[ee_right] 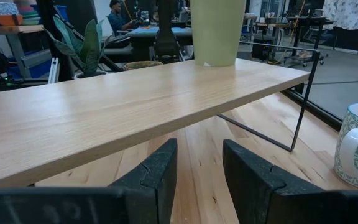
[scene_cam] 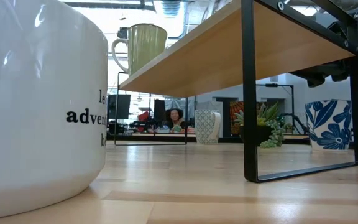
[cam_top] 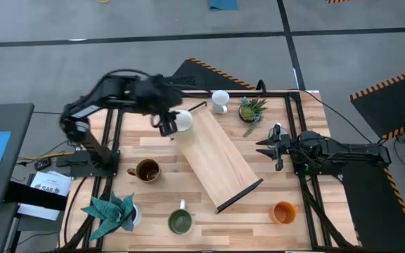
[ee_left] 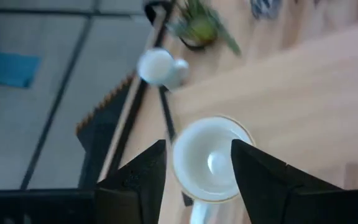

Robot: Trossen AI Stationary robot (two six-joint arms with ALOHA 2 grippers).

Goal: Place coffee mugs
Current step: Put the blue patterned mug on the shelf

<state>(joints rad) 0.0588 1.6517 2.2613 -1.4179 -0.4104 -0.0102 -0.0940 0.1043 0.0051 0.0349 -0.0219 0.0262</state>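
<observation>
A cream mug (cam_top: 183,121) stands upright on the far-left corner of a slanted wooden shelf (cam_top: 220,158); it also shows in the low view (scene_cam: 143,45) and the right wrist view (ee_right: 216,31). My left gripper (cam_top: 169,124) is open above it. Its fingers (ee_left: 143,177) are well above the mug's rim (ee_left: 209,158), with a gap showing. My right gripper (cam_top: 271,147) is open and empty at the table's right, level with the shelf (ee_right: 135,106). On the table stand a white patterned mug (cam_top: 220,100), a dark brown mug (cam_top: 146,170), a green mug (cam_top: 180,222) and an orange mug (cam_top: 283,211).
A spiky green plant in a pot (cam_top: 252,109) stands at the far edge. A teal broad-leaved plant (cam_top: 111,211) stands near left. A large white lettered mug (scene_cam: 36,106) fills the low view's left. A blue-and-white leaf-patterned vessel (scene_cam: 328,124) stands beyond the shelf's black leg (scene_cam: 249,93).
</observation>
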